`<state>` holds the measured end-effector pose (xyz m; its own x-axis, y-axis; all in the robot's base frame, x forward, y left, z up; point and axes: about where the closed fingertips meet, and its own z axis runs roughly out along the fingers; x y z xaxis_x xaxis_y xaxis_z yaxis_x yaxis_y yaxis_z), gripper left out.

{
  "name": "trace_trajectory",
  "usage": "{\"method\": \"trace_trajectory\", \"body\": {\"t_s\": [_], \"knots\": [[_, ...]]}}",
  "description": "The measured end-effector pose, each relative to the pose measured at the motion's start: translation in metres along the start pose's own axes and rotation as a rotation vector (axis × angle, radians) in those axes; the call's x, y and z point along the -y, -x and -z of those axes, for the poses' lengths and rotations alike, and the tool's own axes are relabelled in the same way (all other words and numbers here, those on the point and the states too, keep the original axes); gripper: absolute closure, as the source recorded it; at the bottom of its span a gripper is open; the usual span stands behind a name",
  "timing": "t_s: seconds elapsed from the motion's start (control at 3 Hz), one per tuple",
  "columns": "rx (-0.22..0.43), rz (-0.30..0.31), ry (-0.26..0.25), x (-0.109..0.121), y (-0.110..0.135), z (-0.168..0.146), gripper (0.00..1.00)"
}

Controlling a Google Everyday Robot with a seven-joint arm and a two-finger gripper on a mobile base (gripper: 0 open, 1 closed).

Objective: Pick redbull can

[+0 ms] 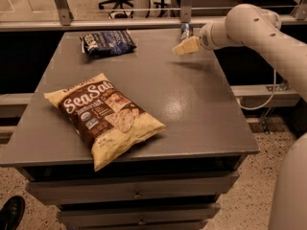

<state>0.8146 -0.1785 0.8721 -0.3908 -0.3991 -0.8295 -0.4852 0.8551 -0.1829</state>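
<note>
The redbull can [185,30], slim and blue-and-silver, lies on its side near the far right edge of the grey table [192,104]. Only its far part shows. My gripper [185,47], cream-coloured at the end of the white arm [249,25], reaches in from the right and sits just in front of the can's near part, covering it. I cannot tell whether it touches the can.
A large brown-and-yellow Sea Salt chip bag [106,116] lies at the table's front left. A dark blue snack bag [108,42] lies at the far left. Drawers [136,193] sit under the tabletop. A rail and posts [187,4] stand behind the table. A black shoe [10,213] is at the lower left.
</note>
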Motion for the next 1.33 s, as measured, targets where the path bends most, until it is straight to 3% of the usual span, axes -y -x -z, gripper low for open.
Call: {"method": "trace_trajectory", "body": {"t_s": [0.67,1.33], "knots": [[0.037,-0.074,0.030,-0.001,0.011,-0.043,0.00],[0.034,-0.103,0.025,0.004,0.007,-0.054,0.44]]}}
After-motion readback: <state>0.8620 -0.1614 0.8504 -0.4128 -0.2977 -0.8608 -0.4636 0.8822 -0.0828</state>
